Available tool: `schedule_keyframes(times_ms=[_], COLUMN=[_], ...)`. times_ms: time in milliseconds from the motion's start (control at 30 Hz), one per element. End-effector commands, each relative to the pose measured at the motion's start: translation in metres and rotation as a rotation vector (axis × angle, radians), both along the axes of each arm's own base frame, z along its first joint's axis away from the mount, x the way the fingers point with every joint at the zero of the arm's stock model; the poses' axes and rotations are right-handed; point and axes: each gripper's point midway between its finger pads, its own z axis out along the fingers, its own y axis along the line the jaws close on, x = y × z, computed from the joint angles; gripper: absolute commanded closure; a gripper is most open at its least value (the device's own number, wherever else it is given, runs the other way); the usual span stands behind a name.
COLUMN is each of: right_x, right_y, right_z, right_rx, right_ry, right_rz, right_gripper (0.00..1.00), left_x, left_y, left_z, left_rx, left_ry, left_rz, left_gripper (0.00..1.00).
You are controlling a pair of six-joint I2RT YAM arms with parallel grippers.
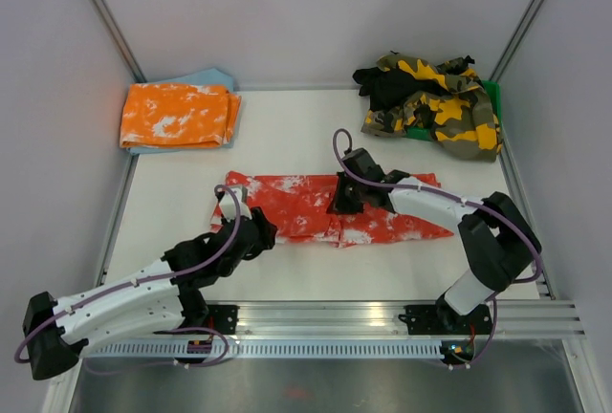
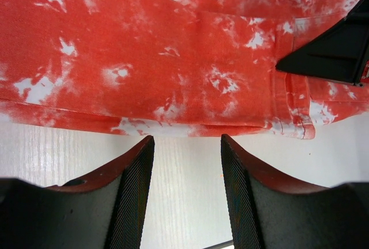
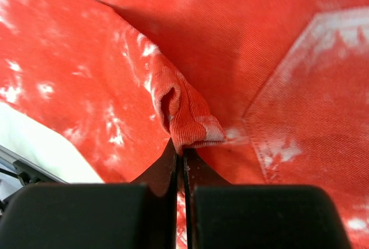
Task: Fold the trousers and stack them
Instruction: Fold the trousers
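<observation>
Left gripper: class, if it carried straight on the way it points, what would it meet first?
Most likely the near edge of the red tie-dye trousers, just ahead of the left gripper; only bare table lies between, though depth is unclear.

A white table [image 1: 287, 136], walled on three sides, is seen from above. Red trousers [image 1: 296, 207] with white splotches are laid out across its middle, running left to right. A blue cloth [image 1: 212, 78] is spread in the far left corner, with a folded orange pair [image 1: 177, 115] stacked on it. A camouflage-and-black heap [image 1: 435, 107] is piled in the far right corner over something green [image 1: 491, 93].
</observation>
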Motion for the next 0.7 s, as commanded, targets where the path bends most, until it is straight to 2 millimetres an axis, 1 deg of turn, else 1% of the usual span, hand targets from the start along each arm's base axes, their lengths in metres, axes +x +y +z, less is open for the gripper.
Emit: schedule_keyframes(times_ms=[0, 33, 67, 133, 200, 300, 367, 400, 433, 500, 533, 600, 667], right_x=[0.020, 0.025, 0.026, 0.029, 0.031, 0.041, 0.055, 0.064, 0.068, 0.074, 0.081, 0.089, 0.092], right_y=[0.006, 0.008, 0.010, 0.013, 0.017, 0.025, 0.032, 0.038, 0.042, 0.047, 0.054, 0.058, 0.058], right_z=[0.045, 0.056, 0.061, 0.068, 0.068, 0.077, 0.093, 0.112, 0.115, 0.132, 0.152, 0.171, 0.168], right_rx=[-0.024, -0.016, -0.011, 0.000, 0.007, 0.022, 0.028, 0.037, 0.035, 0.046, 0.065, 0.081, 0.066], right_ry=[-0.107, -0.134, -0.146, -0.156, -0.156, -0.197, -0.248, -0.295, -0.305, -0.334, -0.377, -0.422, -0.423], right_rz=[0.014, 0.014, 0.019, 0.022, 0.022, 0.037, 0.046, 0.067, 0.081, 0.099, 0.115, 0.119, 0.122], right_gripper=[0.99, 0.99, 0.98, 0.98, 1.00, 1.00, 1.00, 1.00, 1.00, 1.00, 1.00, 1.00, 1.00], left_x=[0.004, 0.005, 0.005, 0.005, 0.006, 0.006, 0.006, 0.006, 0.006, 0.006, 0.006, 0.005, 0.005], left_y=[0.008, 0.008, 0.008, 0.008, 0.008, 0.009, 0.011, 0.012, 0.013, 0.024, 0.027, 0.039, 0.046], left_z=[0.008, 0.008, 0.007, 0.007, 0.007, 0.010, 0.010, 0.011, 0.011, 0.011, 0.011, 0.012, 0.014], left_rx=[-0.022, -0.024, -0.022, -0.021, -0.019, -0.018, -0.015, -0.013, -0.022, -0.017, -0.038, -0.042, -0.070], left_ry=[-0.026, -0.027, -0.028, -0.028, -0.029, -0.036, -0.040, -0.041, -0.041, -0.040, -0.035, -0.044, -0.049], left_rz=[0.051, 0.053, 0.054, 0.053, 0.051, 0.051, 0.057, 0.061, 0.073, 0.116, 0.145, 0.193, 0.245], left_gripper=[0.44, 0.44, 0.44, 0.44, 0.44, 0.44, 0.44, 0.43, 0.43, 0.43, 0.42, 0.40, 0.38])
